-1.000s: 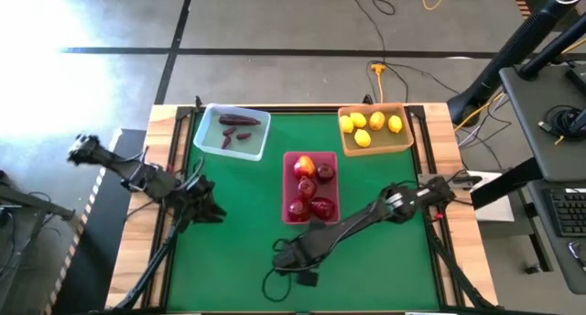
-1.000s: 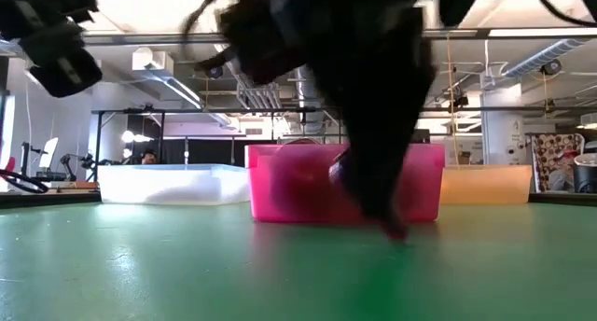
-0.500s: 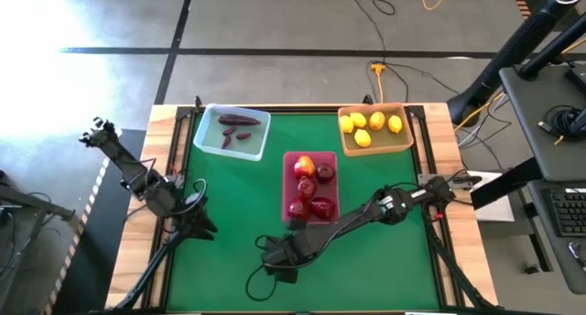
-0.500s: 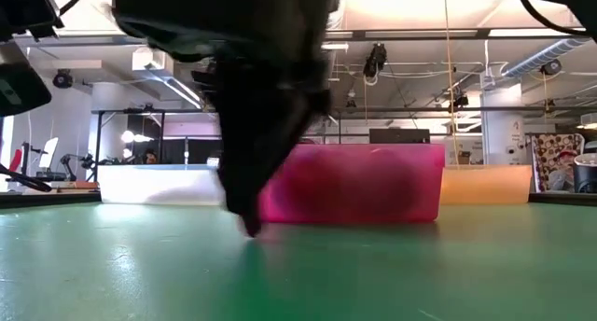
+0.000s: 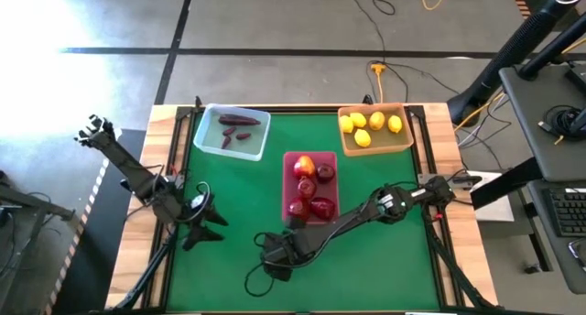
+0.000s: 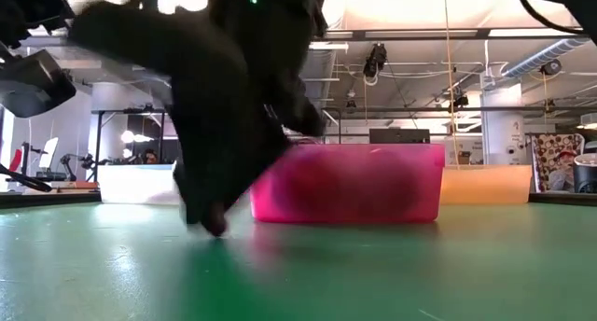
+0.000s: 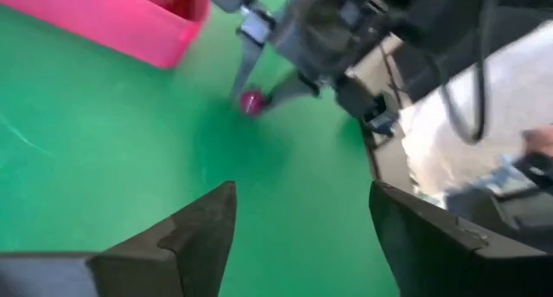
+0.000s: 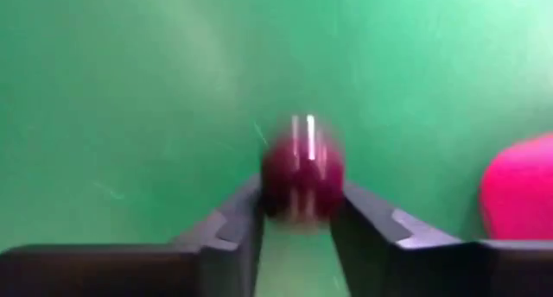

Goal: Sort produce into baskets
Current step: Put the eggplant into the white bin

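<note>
Right gripper [image 8: 298, 224]: fingers closed on a glossy red fruit [image 8: 301, 167], low over the green mat [image 5: 238, 278] near the table's front, just ahead of the pink tray's near end; the left wrist view also shows the fruit pinched at its fingertips.
Left gripper [image 7: 298, 224]: fingers spread wide with nothing between them, hanging over the mat's left part, turned toward the right arm.
Pink tray [image 5: 287, 189]: at the mat's middle, holding several red fruits, one of them red and yellow [image 5: 305, 166].
Blue tray [image 5: 203, 137]: at the back left, holding small dark maroon pieces [image 5: 238, 121].
Tan tray [image 5: 403, 143]: at the back right, holding yellow lemons [image 5: 363, 138].
Table [image 5: 137, 223]: wooden-edged, with the green mat over its top.
</note>
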{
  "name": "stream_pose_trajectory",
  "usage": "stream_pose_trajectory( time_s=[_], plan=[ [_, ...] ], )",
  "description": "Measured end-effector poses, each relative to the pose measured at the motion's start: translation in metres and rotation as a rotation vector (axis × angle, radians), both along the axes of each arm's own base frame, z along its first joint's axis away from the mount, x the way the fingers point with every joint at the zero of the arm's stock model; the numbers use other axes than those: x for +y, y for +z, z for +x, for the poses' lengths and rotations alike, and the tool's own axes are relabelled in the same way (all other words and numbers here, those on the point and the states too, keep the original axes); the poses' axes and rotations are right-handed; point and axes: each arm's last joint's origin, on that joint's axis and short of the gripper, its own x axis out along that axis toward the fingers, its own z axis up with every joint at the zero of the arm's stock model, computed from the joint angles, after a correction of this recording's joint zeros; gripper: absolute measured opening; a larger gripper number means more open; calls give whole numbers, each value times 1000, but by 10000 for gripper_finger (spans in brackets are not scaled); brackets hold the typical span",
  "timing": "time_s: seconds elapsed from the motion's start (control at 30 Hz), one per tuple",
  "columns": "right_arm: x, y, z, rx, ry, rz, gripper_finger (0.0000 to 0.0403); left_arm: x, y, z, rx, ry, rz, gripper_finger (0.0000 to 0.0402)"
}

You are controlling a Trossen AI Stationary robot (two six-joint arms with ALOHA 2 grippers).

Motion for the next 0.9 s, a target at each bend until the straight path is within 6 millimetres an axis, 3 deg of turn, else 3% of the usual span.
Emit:
stream_pose_trajectory(
  time_s=[0.2,0.4,0.7,0.9],
  plan=[
    [1,20,5,-35,-26,58,221,-6,0,11,-86,36,88,266],
    [15,80,-13,-126,-105,157,281,-15,-9,25,-110,-2,206,270],
    [34,144,-61,-246,-355,132,297,-32,-46,55,-79,-60,401,269],
    [41,153,-78,-247,-508,157,292,-36,-72,85,-179,-47,498,260]
  ],
)
